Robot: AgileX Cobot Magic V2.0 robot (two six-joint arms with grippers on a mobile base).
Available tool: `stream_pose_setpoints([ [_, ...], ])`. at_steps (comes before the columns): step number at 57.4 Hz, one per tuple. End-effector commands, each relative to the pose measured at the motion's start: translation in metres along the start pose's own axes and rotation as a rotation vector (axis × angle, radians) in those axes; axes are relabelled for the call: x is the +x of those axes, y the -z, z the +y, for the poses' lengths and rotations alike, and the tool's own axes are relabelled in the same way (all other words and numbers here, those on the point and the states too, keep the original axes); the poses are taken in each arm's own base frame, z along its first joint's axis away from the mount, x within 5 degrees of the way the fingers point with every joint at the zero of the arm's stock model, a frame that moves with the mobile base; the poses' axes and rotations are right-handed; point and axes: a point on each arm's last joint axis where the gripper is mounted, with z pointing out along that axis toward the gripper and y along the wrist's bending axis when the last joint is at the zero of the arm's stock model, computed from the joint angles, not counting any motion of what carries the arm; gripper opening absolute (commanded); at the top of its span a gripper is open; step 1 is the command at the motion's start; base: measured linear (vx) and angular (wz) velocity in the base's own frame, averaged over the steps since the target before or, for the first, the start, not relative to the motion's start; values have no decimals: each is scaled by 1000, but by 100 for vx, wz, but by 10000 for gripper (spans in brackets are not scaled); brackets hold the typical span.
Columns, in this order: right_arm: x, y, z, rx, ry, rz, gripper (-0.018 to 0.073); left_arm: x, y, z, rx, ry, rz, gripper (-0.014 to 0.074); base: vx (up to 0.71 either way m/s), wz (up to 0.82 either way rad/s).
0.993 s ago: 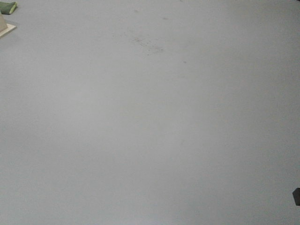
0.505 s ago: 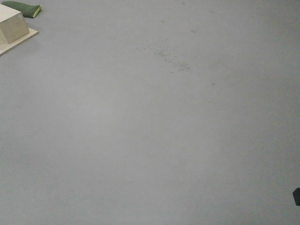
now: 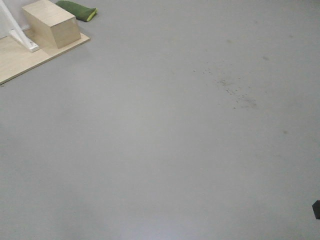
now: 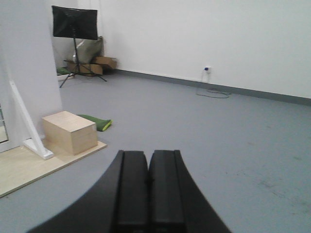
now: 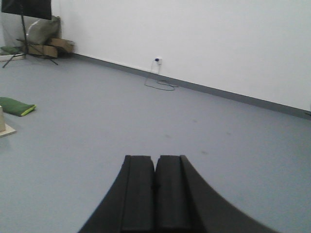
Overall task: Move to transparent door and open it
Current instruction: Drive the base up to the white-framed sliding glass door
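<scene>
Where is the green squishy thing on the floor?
The green bag lies on the grey floor at the top left of the front-facing view, just beyond the wooden box on the robot's left.

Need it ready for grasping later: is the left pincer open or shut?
Shut. In the left wrist view the left pincer has its two black fingers pressed together, no gap, holding nothing.

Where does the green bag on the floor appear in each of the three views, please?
Front view: the green bag lies near the top-left corner.
Left wrist view: the bag is left of centre, at mid-height.
Right wrist view: the bag is at the left edge, mid-height.
Shared landmark: the wooden board close beside it.
</scene>
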Motion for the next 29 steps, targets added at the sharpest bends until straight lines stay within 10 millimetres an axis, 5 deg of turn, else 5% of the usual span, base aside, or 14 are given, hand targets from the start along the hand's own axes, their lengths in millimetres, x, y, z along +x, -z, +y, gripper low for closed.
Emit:
stream_pose_setpoints([
  [1, -3, 0, -1, 14, 6, -77, -5, 3, -1, 0, 5, 11, -54, -6, 56, 55],
  [29, -3, 0, -1, 14, 6, -77, -5, 3, -1, 0, 5, 11, -54, -6, 55, 46],
])
